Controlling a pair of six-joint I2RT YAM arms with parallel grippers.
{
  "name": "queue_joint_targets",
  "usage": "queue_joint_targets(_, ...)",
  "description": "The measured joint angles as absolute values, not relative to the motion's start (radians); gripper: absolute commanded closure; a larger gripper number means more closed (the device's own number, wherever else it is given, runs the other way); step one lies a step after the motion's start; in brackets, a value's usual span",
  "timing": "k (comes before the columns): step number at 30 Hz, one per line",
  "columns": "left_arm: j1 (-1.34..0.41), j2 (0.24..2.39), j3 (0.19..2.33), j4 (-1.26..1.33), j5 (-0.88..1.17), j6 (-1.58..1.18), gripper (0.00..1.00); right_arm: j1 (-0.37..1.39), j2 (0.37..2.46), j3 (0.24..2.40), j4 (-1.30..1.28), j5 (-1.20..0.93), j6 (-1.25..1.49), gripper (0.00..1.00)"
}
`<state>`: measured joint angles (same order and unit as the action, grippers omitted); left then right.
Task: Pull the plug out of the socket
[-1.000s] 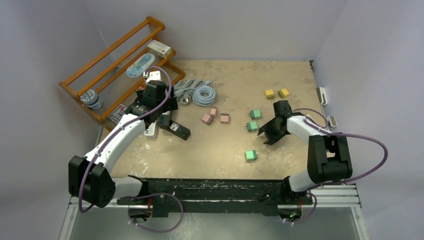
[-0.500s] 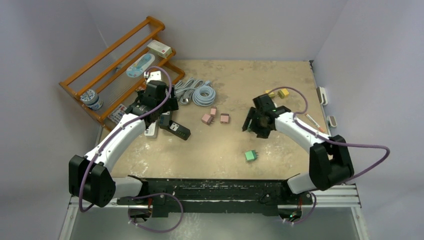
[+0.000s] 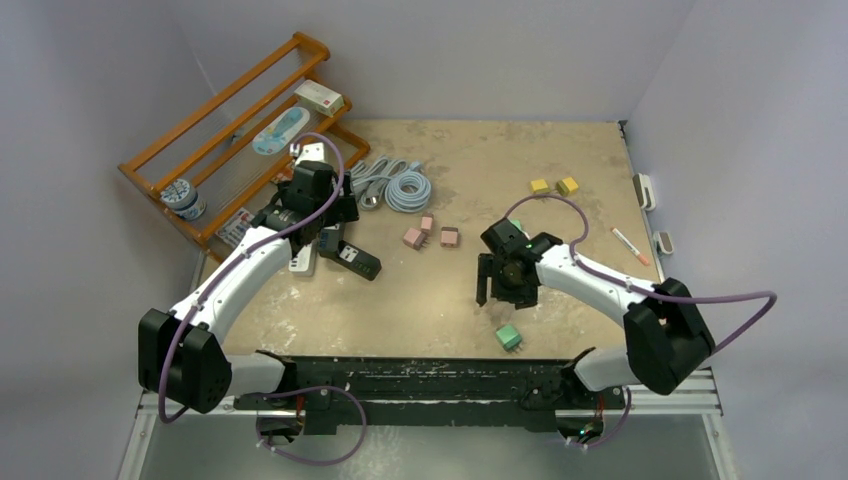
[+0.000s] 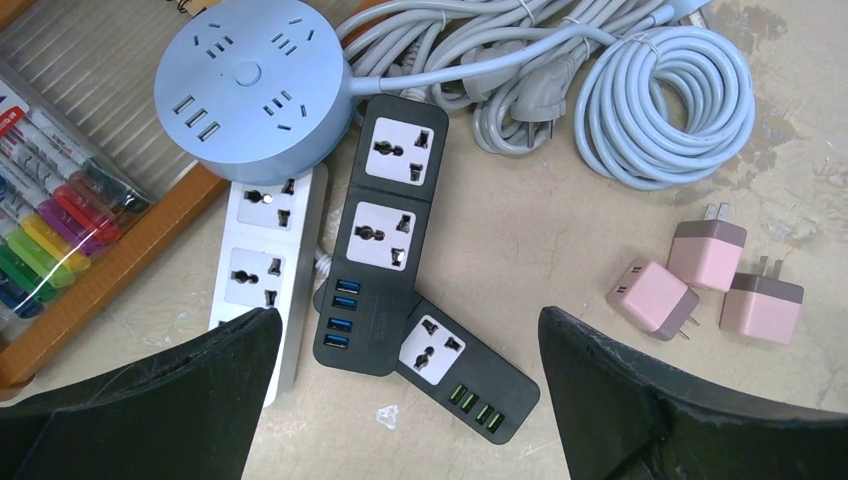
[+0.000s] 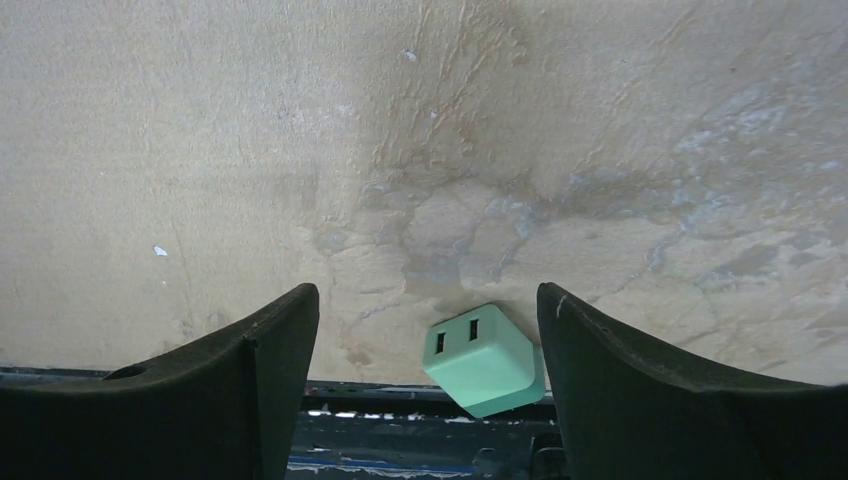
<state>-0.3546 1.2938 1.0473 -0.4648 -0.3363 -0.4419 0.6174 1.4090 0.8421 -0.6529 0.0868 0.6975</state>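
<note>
A mint-green plug (image 5: 483, 360) (image 3: 509, 337) lies loose at the table's near edge, its two USB ports facing the right wrist camera. My right gripper (image 5: 425, 295) (image 3: 497, 290) hovers open over it; the plug sits close to the right finger, apart from both. Two black socket strips (image 4: 390, 230) (image 3: 352, 257), a white strip (image 4: 262, 270) and a round blue socket hub (image 4: 250, 85) lie by the rack. The outlets that show on them are bare. My left gripper (image 4: 408, 320) (image 3: 325, 225) hangs wide open above the strips, holding nothing.
Three pink plugs (image 4: 700, 280) (image 3: 430, 235) lie right of the strips. Coiled grey cables (image 4: 640, 100) lie behind them. Two yellow plugs (image 3: 553, 186) sit far right, and a pen (image 3: 628, 243) lies near the right wall. A wooden rack (image 3: 235, 140) stands at the back left.
My right arm swung left and toward the near edge while its jaws opened wider. The green plug now lies nearer the table's front edge. The left arm has not moved.
</note>
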Motion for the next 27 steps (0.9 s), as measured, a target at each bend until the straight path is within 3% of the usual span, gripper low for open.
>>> queue_joint_targets(14, -0.355, 1.296, 1.047, -0.464, -0.306, -0.445, 0.00, 0.827, 1.358, 0.801, -0.733, 0.113, 0.766, 0.20)
queue_joint_targets(27, -0.355, 1.309, 1.047, -0.458, -0.282, -0.445, 0.00, 0.853, 1.451, 0.840, -0.852, 0.142, 0.865, 0.27)
